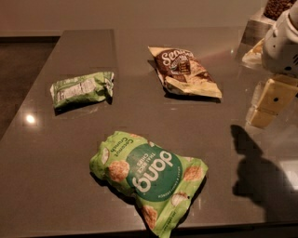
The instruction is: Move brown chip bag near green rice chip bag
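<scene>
A dark grey, glossy bench fills most of the frame. At middle left lies a small pale green bag with a white label. It is crumpled and flat, its long side runs left to right, and it is well apart from everything else on the bench. A small bright glint sits on the surface below and left of it. A dark shadow falls on the bench at lower right. In the upper right corner is a container of brown pieces, cut off by the frame edge, with a pale blocky thing just below and left of it. A pale wall runs along the top, and dark floor shows at upper left. The tool hangs over the bench at the right edge, at mid height.
</scene>
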Robot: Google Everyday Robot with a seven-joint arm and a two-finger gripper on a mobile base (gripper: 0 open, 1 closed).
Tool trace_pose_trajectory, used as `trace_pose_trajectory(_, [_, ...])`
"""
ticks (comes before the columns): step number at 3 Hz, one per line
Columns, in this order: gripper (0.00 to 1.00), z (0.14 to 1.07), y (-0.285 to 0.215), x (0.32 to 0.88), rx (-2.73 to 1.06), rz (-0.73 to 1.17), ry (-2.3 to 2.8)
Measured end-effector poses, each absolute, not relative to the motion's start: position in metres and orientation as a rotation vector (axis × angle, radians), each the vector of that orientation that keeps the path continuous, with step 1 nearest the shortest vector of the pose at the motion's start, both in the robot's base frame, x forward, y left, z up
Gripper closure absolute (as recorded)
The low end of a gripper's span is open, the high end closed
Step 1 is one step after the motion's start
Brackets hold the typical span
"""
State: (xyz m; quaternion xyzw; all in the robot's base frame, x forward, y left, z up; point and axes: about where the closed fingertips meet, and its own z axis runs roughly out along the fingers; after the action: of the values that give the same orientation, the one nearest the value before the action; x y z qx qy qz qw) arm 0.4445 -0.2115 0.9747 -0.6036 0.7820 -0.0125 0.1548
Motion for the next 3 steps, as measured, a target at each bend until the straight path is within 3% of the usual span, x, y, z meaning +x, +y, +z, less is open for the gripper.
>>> trace_pose_trajectory(3, [0.0, 0.933, -0.169, 0.551, -1.465, 0.099, 2.281])
